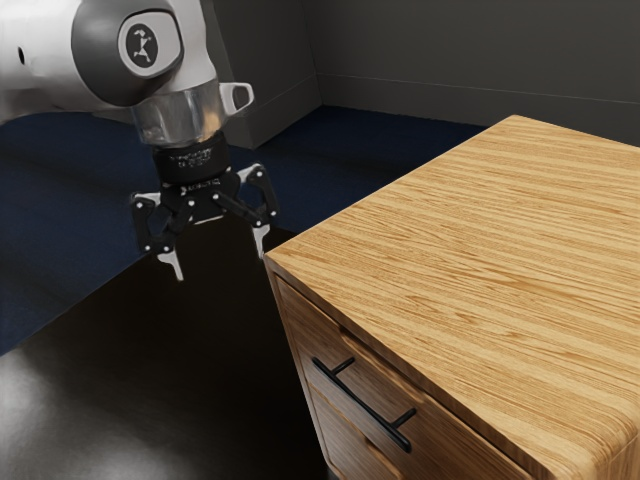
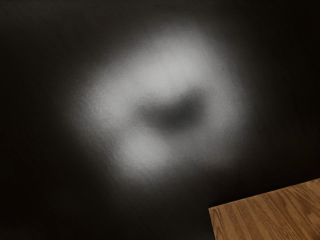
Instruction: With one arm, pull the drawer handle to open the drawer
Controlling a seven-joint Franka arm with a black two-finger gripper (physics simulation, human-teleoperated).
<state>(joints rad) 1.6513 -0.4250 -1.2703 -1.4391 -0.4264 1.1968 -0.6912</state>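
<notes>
Over the dark glossy floor (image 1: pixel 100 400) the black two-finger claw (image 1: pixel 220 260) hangs released, the slim black bar drawer handle (image 1: pixel 360 405) slanting at its five o'clock.

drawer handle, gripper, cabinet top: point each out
drawer handle (image 1: pixel 362 405), exterior view, middle of the black bar
gripper (image 1: pixel 220 258), exterior view, midway between its open fingertips
cabinet top (image 1: pixel 480 260), exterior view, middle of the wood surface

My arm (image 1: pixel 50 50): big, round, white shell, grey joint. Round grey cap (image 1: pixel 143 43) with white circle, small dark figure mark inside. Under it, shiny silver ring (image 1: pixel 185 112), small white tab (image 1: pixel 238 96) at side. My hand (image 1: pixel 218 257): black, two bendy linked fingers, tiny white screw dots, pale grey tips (image 1: pixel 172 262). Tiny white writing on black collar (image 1: pixel 192 160).
</notes>
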